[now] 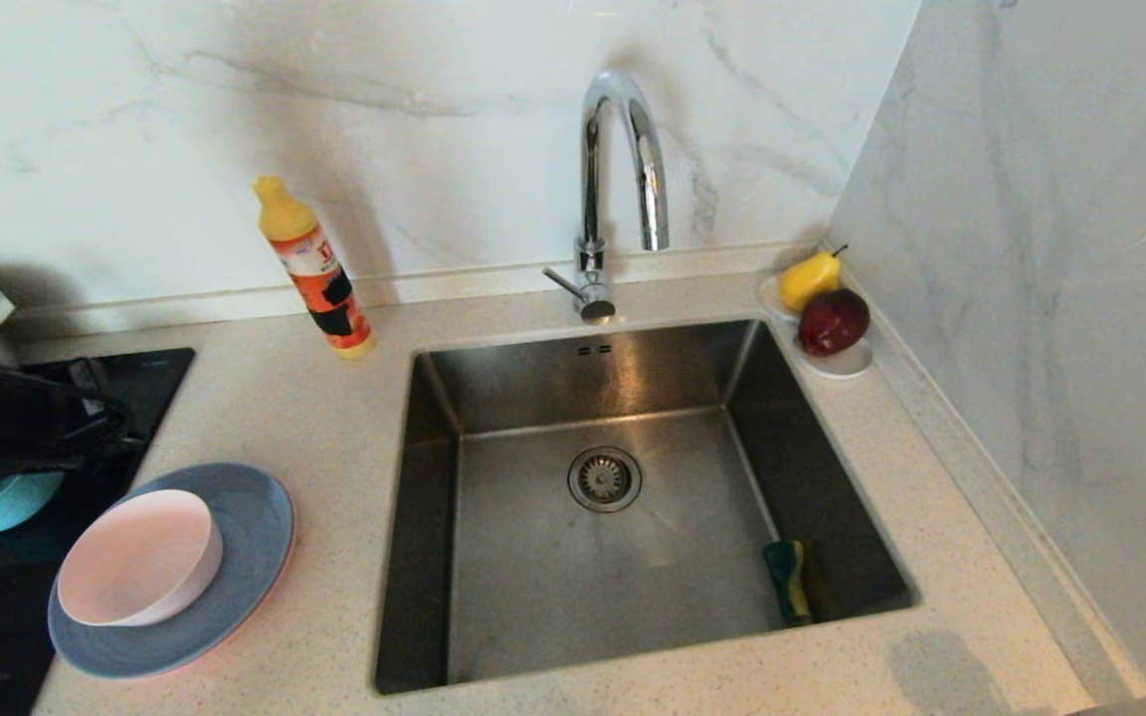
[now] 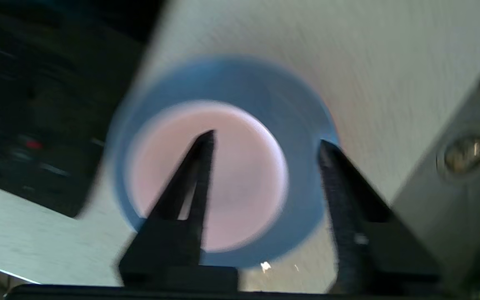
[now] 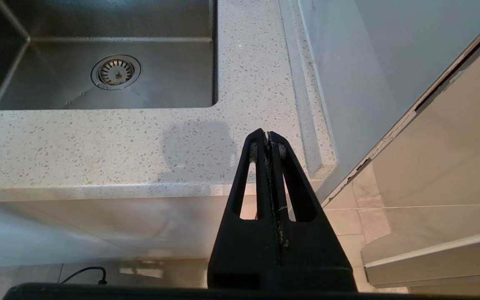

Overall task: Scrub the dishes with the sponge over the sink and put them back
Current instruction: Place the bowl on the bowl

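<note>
A pale pink-white bowl (image 1: 140, 569) sits in a grey-blue plate (image 1: 250, 517) on the counter left of the sink (image 1: 434, 477). A thin salmon-pink edge shows under that plate. A teal bowl (image 1: 6, 502) rests on the black cooktop, partly hidden by my left arm (image 1: 26, 418). The left wrist view looks down on the pink bowl (image 2: 240, 183) and the plate (image 2: 298, 125). My left gripper (image 2: 268, 138) hangs open above them, holding nothing. The yellow and green sponge (image 1: 788, 582) stands on edge against the sink's right wall. My right gripper (image 3: 267, 135) is shut and empty, off the counter's front right corner.
An orange dish-soap bottle (image 1: 314, 268) stands behind the counter's left part. The chrome faucet (image 1: 623, 149) arches over the basin's back edge. A white dish (image 1: 837, 363) with a pear and an apple sits in the back right corner. The cooktop (image 1: 145, 373) lies at the far left.
</note>
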### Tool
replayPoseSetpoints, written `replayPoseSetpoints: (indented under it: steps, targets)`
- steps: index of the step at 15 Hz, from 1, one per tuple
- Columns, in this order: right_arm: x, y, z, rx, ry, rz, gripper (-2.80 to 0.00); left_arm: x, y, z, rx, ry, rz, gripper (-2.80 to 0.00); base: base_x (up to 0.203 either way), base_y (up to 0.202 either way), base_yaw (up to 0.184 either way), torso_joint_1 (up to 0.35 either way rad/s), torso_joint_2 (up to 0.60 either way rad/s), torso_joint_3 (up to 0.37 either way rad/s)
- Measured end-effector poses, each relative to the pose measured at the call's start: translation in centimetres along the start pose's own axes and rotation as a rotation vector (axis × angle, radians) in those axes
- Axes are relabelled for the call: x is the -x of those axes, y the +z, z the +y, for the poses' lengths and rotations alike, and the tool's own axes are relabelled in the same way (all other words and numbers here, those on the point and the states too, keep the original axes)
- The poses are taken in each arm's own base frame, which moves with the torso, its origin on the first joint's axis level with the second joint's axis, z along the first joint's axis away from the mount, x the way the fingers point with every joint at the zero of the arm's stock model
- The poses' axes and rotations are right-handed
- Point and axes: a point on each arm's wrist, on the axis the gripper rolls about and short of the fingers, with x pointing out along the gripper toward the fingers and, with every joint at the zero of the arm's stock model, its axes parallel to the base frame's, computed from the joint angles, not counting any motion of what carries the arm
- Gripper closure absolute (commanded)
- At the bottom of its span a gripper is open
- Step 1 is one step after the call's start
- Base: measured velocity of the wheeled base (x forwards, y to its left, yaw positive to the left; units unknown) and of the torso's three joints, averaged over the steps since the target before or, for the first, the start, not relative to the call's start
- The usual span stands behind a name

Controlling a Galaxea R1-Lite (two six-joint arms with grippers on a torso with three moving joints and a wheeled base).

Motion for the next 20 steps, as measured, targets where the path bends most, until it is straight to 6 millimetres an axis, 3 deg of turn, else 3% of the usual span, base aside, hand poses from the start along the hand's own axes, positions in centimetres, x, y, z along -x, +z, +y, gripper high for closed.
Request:
replayPoseSetpoints:
  steps: [3,6,7,8,14,20]
  targets:
    - [0.0,0.0,0.0,0.0,0.0,0.0,0.0,-0.2,2.4,1.7,0.043,0.033,-0.054,0.0,0.0,0.0,0.0,0.0,0.0,0.0]
    - [0.0,0.0,0.0,0.0,0.0,0.0,0.0,-1.7,4.8,4.2,0.081,0.058,-0.073,0.0,0.0,0.0,0.0,0.0,0.0,0.0]
    - [0.0,0.0,0.0,0.0,0.0,0.0,0.0,-2.3,5.4,4.9,0.093,0.064,-0.073,-0.92,0.0,0.0,0.0,0.0,0.0,0.0]
    - [0.0,0.0,0.0,0.0,0.0,0.0,0.0,-3.0,6.0,5.7,0.105,0.072,-0.071,-2.8,0.0,0.0,0.0,0.0,0.0,0.0]
    - [0.0,0.0,0.0,0.0,0.0,0.0,0.0,-7.6,8.0,9.7,0.166,0.077,-0.04,-2.8,0.0,0.0,0.0,0.0,0.0,0.0]
    - [0.0,0.0,0.0,0.0,0.0,0.0,0.0,-11.3,8.3,11.2,0.191,0.094,0.006,-2.8,0.0,0.0,0.0,0.0,0.0,0.0]
